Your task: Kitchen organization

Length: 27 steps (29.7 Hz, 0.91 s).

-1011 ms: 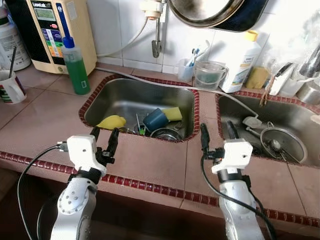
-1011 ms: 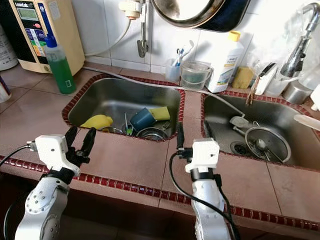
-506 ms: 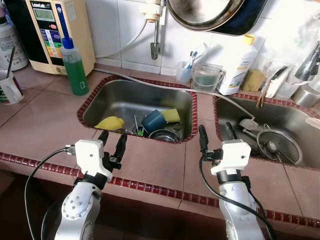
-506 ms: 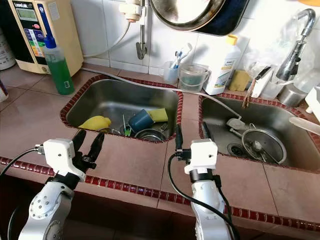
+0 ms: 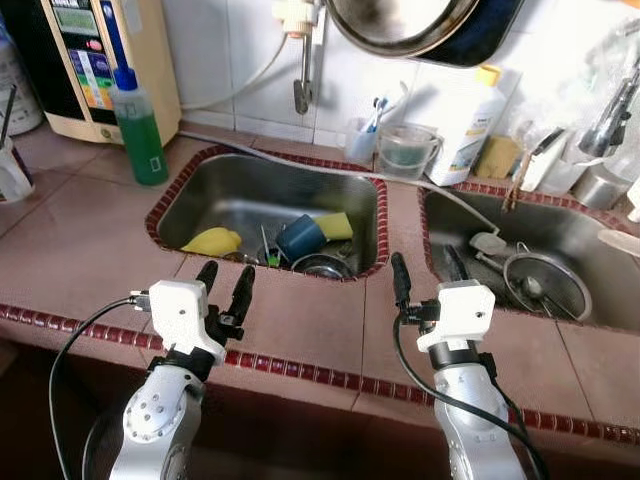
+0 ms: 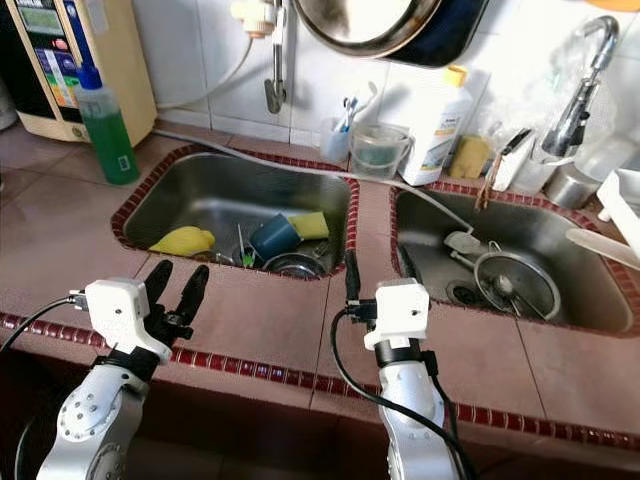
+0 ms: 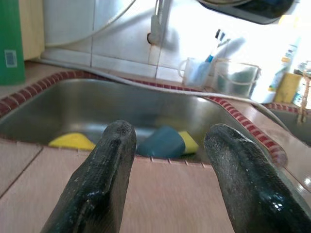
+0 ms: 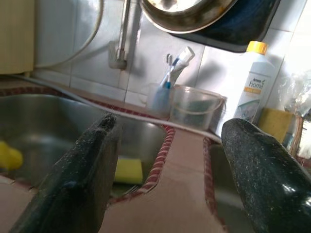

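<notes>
Two steel sinks are set in a brown tiled counter (image 5: 90,250). The left sink (image 5: 230,195) holds a blue cup (image 5: 301,236) on its side, a yellow sponge (image 5: 339,226), a yellow cloth (image 5: 211,241), a steel bowl (image 5: 320,266) and cutlery. The right sink (image 5: 580,240) holds a round strainer (image 5: 545,284). My left gripper (image 5: 225,283) is open and empty over the counter just in front of the left sink. My right gripper (image 5: 425,270) is open and empty over the strip between the two sinks.
A green soap bottle (image 5: 135,125) and a water filter unit (image 5: 90,60) stand at the back left. Behind the sinks are a toothbrush cup (image 5: 362,138), a clear jug (image 5: 403,152), a white bottle (image 5: 472,125) and a tap (image 5: 303,60). A pan (image 5: 410,25) hangs above.
The camera has shifted, so the whole scene sits a little to the left. The left gripper has moved slightly right along the counter; both stay open and empty.
</notes>
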{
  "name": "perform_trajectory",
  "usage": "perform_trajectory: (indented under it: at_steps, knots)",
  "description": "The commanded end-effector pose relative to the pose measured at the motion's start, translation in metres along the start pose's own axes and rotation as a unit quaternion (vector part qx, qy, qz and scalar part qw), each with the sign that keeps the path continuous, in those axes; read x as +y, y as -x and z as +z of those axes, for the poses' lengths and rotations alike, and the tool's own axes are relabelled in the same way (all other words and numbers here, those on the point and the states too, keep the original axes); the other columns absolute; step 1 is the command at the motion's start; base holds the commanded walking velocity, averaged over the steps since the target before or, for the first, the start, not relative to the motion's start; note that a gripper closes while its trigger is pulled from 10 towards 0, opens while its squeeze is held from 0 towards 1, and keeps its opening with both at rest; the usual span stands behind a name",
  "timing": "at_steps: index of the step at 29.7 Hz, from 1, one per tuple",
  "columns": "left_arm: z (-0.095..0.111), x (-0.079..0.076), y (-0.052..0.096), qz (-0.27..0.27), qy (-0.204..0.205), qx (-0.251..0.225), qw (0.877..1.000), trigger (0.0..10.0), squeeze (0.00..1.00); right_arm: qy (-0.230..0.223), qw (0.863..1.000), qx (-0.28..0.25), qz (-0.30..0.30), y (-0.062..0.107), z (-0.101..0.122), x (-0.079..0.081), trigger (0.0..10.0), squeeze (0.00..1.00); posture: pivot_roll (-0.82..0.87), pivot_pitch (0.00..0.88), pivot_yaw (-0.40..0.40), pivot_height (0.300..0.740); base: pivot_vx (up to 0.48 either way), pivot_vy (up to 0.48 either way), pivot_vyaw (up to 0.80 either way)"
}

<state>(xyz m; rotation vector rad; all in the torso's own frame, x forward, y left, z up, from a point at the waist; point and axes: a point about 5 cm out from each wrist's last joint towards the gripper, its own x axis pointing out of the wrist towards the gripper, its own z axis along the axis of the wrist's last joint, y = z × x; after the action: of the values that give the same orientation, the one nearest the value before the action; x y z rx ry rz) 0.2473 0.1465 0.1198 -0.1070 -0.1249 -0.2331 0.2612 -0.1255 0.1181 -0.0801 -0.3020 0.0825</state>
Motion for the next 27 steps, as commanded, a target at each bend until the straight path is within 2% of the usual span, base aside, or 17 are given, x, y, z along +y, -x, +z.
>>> perform_trajectory:
  at_steps: [1, 11, 25, 27]
  knots:
    - [0.002, -0.001, 0.001, -0.002, -0.003, 0.001, 1.0, 10.0, 0.0, -0.002, 1.0, -0.003, -0.003, 0.001, 0.003, 0.0, 10.0, 0.0, -0.15, 0.0, -0.062, 0.732, -0.281, 0.0, 0.0]
    - [0.002, -0.003, 0.0, -0.006, 0.0, 0.001, 1.0, 10.0, 0.0, -0.003, 1.0, 0.0, -0.004, 0.002, 0.002, 0.001, 10.0, 0.0, -0.15, 0.0, -0.061, 0.732, -0.265, 0.0, 0.0]
    - [-0.001, -0.004, 0.001, -0.011, 0.001, 0.001, 1.0, 10.0, 0.0, 0.001, 1.0, 0.01, 0.012, 0.005, -0.003, 0.003, 10.0, 0.0, -0.15, 0.009, -0.062, 0.732, 0.0, 0.0, 0.0]
    - [-0.004, -0.004, 0.002, -0.017, -0.014, 0.004, 1.0, 10.0, 0.0, 0.007, 0.999, 0.019, 0.028, 0.007, -0.008, 0.005, 10.0, 0.0, -0.15, 0.013, -0.063, 0.732, 0.0, 0.0, 0.0]
